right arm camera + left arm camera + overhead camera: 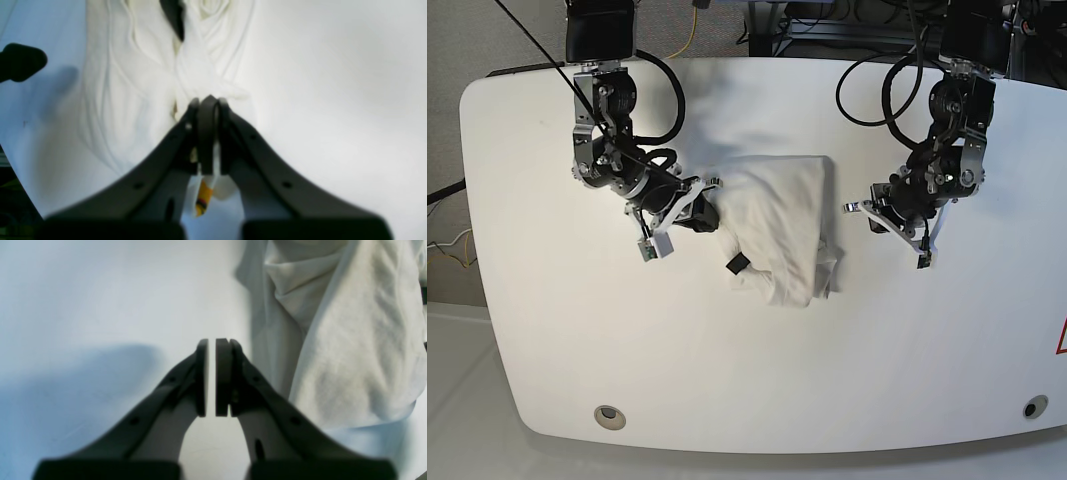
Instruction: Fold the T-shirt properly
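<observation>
A white shirt [782, 225] is shown lying bunched and partly folded near the middle of the white bench [757, 400], between the two arms. A small black tag [736, 265] is seen at its near left edge. The right end effector [207, 110] is clenched on a fold of the shirt's edge, with a scrap of orange-and-yellow print [203, 196] visible below the pads. The left end effector [215, 346] is clenched on nothing, only a thin slit being left between its pads; it is held over bare bench just beside the shirt's other edge.
</observation>
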